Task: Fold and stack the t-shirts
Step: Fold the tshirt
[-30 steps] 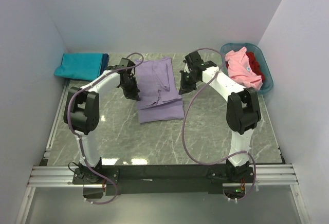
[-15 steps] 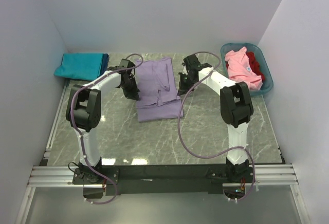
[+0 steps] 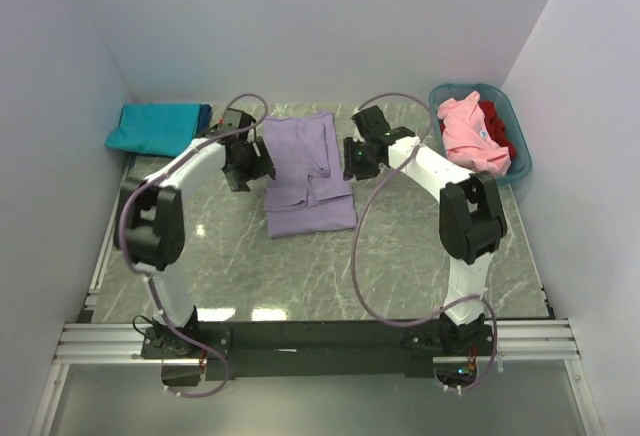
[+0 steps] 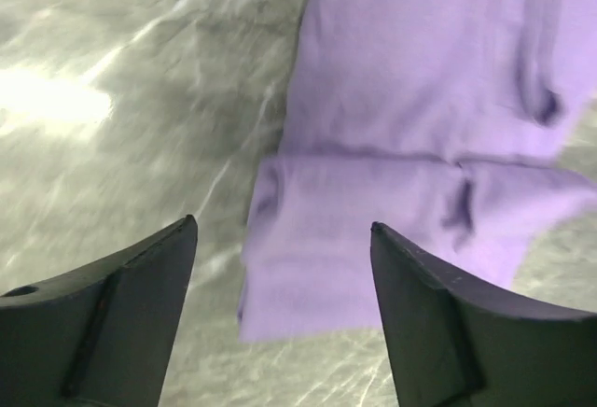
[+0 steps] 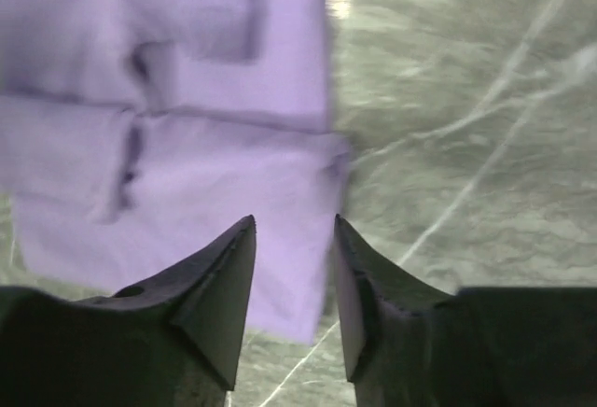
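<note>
The lavender t-shirt point(image 3: 308, 171) lies partly folded at mid-table; it should handle as light, limp cloth, best gripped at its two near hem corners. The left gripper point(image 3: 245, 161), jaws wide apart, and the right gripper point(image 3: 358, 156), jaws narrowly apart, flank it, both empty. Farther back, a folded teal t-shirt point(image 3: 155, 128) at left and a pink t-shirt point(image 3: 468, 134) in the basket point(image 3: 524, 156) at right obstruct nothing.

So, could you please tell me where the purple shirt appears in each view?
Top view: the purple shirt lies centre, toward the far side.
Left wrist: it fills the upper right.
Right wrist: it fills the upper left.
Shared landmark: the grey marble table beside it.
</note>
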You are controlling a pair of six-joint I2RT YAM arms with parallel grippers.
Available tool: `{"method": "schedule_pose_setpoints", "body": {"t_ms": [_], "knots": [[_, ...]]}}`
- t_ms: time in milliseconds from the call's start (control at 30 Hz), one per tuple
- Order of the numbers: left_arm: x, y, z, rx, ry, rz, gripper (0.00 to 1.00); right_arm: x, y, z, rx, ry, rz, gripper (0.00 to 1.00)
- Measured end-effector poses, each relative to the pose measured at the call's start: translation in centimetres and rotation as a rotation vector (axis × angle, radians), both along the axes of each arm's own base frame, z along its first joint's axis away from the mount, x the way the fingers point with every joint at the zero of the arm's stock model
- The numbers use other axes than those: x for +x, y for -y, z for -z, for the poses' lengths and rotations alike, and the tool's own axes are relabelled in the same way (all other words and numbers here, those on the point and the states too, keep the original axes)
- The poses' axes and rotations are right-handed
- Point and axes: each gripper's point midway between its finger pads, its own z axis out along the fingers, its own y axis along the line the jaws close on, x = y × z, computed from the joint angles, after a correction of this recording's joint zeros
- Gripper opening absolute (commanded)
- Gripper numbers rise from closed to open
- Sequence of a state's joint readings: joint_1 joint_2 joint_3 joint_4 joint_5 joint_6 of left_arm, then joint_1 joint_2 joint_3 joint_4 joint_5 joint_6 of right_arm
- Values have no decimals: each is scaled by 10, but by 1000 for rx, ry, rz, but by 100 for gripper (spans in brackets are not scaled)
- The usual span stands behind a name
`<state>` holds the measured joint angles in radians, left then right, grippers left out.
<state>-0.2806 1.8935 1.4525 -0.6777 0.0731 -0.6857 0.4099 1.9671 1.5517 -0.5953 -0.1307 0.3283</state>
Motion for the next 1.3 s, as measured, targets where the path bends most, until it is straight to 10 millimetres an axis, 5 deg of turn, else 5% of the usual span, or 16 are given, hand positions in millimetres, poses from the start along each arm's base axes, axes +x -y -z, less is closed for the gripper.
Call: {"method": "schedule_pose_setpoints", "body": {"t_ms": [167, 300, 433, 700, 967, 1300], "knots": [[-28, 3, -57, -45, 138, -58, 68, -23, -37, -32, -54, 162, -140, 52], [-58, 34, -77, -137, 226, -40, 49, -48, -75, -28, -91, 226, -270, 55], [-81, 60, -48, -197, 191, -41, 31, -62, -84, -12, -121, 217, -324, 57], [-81, 66, 21, -188, 61, -130, 22, -62, -94, 12, -85, 167, -314, 38], [-94, 67, 42, -174, 11, -141, 21, -73, -105, 41, -38, 64, -309, 27], [-100, 63, 54, -155, -27, -146, 20, -71, -110, 54, -14, 25, -281, 26]]}}
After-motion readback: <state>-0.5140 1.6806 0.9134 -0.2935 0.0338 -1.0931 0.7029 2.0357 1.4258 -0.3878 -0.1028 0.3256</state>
